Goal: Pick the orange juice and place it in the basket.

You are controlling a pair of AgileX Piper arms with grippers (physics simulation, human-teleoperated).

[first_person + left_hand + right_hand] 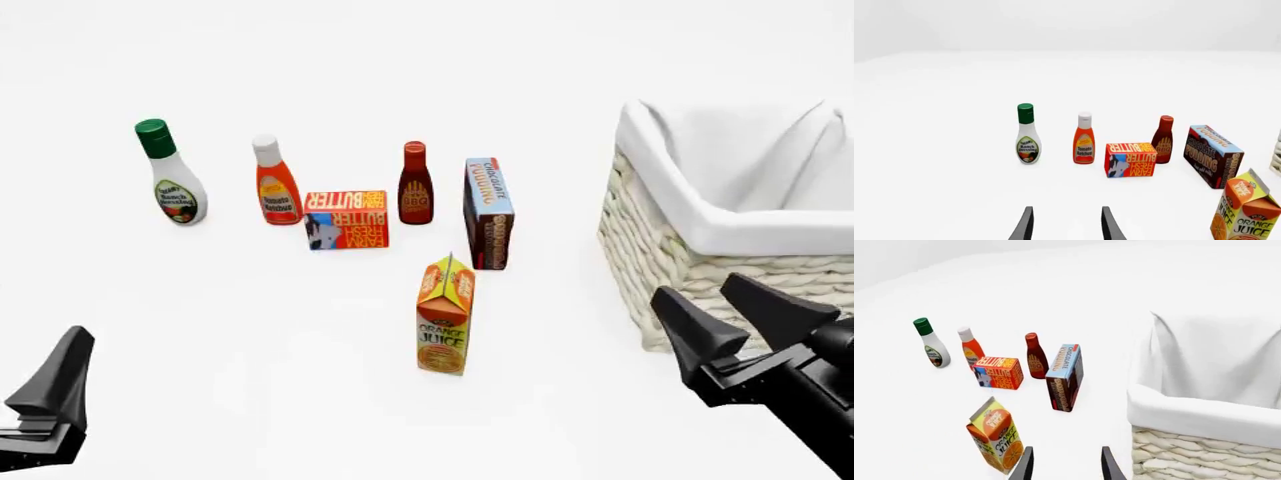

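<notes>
The right pincer (731, 312) is hovering nearest, jaws spread wide and gripping nothing, just in front of the basket (667, 255) — probably poised to reach across. The left pincer (1066, 222) is likewise gaping open and empty. The orange juice (445, 316) is standing upright on the tabletop (267, 340), left of the basket — apart from it.

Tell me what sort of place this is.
Most likely a simulated tabletop set up for a grocery-packing test, not a real kitchen: a bare white table, a row of groceries such as the orange juice and butter box, a lined wicker basket, and two open grippers.
</notes>
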